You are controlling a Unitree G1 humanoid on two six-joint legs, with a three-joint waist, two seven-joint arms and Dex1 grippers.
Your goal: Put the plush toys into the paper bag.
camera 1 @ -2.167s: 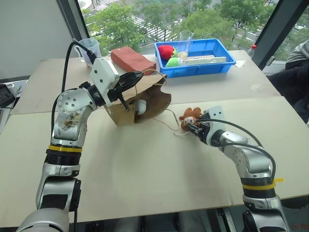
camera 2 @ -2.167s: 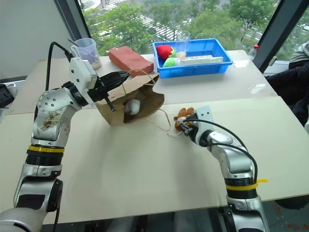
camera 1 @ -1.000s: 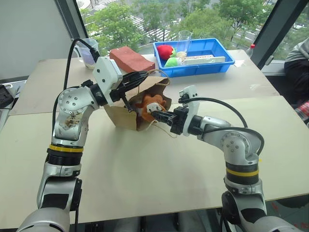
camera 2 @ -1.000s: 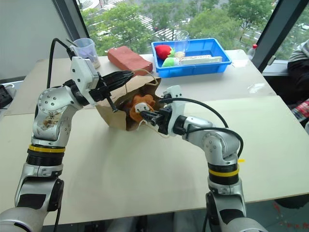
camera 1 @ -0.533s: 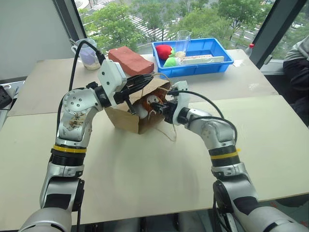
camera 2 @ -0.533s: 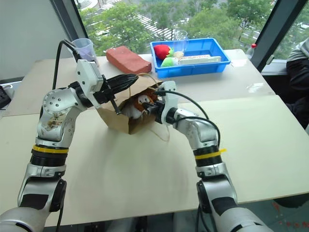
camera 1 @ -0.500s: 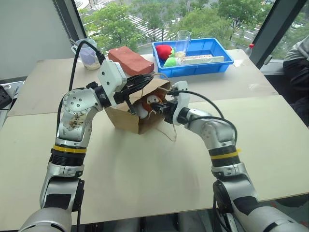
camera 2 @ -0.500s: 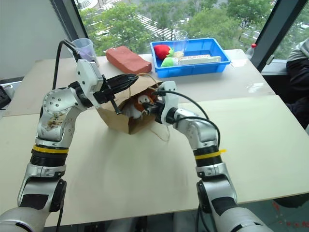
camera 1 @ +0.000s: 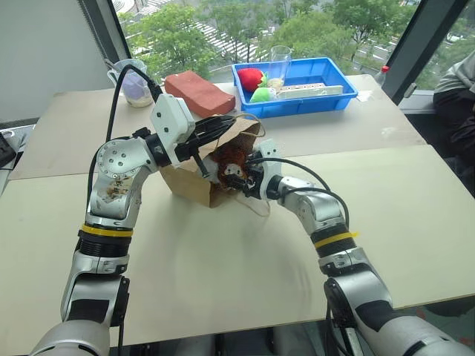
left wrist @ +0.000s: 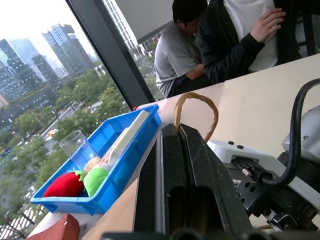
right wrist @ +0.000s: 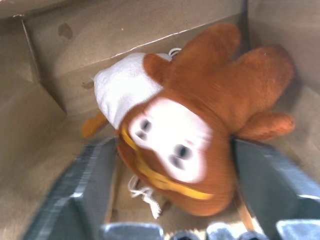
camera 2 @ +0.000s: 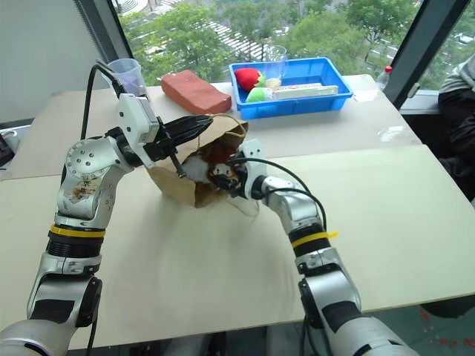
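Left hand (camera 1: 215,127) is clamped on the beige loop handle (left wrist: 196,107) of the paper bag (camera 1: 194,185), lifting the mouth open for loading. Right hand (camera 2: 223,176) sits at that mouth, fingers (right wrist: 82,192) spread apart on either side of the brown plush toy (right wrist: 200,135). Inside the bag, this toy lies against the white plush toy (right wrist: 116,85). Bag rests on the table (camera 1: 223,267).
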